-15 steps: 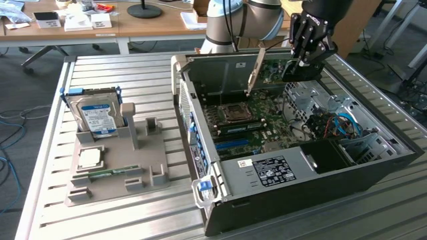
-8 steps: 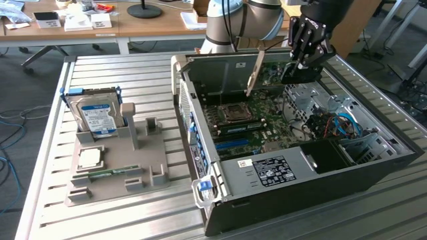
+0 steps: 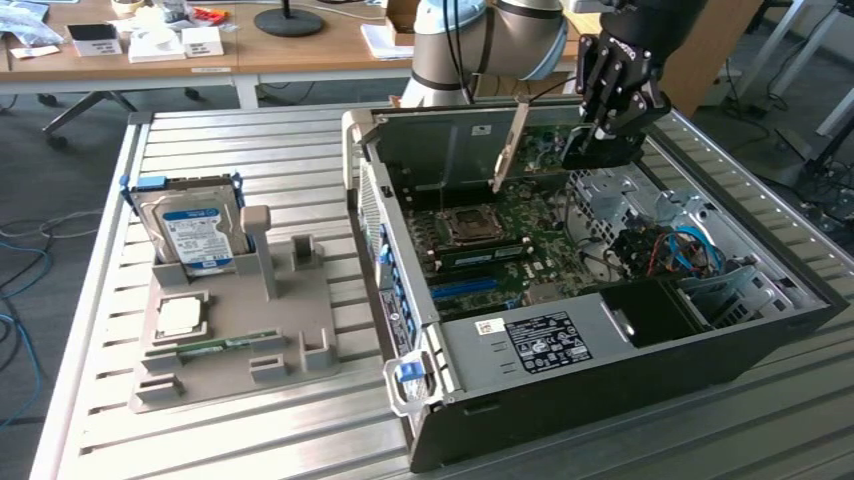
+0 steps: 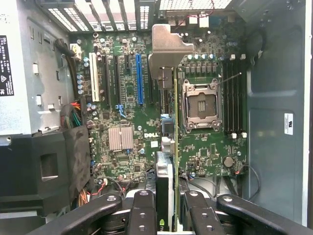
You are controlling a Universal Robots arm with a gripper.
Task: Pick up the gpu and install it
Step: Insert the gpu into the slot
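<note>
Exterior view: a slatted metal table (image 3: 200, 440) carries an open computer case (image 3: 601, 400) lying on its side, with the motherboard (image 3: 494, 250) facing up. On the exterior view's left, close beside the case, a grey holder (image 3: 267, 330) sits on the slats. A blue-labelled hard drive (image 3: 194, 235) stands upright at its far end, and a processor chip (image 3: 180, 317) and a narrow RAM stick (image 3: 227, 345) lie flat nearer.

Beyond the table, wooden desks (image 3: 307, 50) hold small boxes and a round black lamp base (image 3: 290, 20). Blue cables (image 3: 20, 250) trail over the grey floor at the exterior view's far left.

The gripper (image 3: 597, 155) hangs over the far part of the case. Its jaws stand partly closed and clamp the gpu (image 3: 511, 140), which stands on edge above the board.

From the wrist view, the gripper (image 4: 171, 215) has a finger on each side of the gpu (image 4: 165, 169). The card runs away from the gripper, and its silver bracket reaches toward the case's slotted wall. It passes between the long blue slot (image 4: 139, 78) and the empty processor socket (image 4: 200, 105). Whether its lower edge touches the board cannot be told.
</note>
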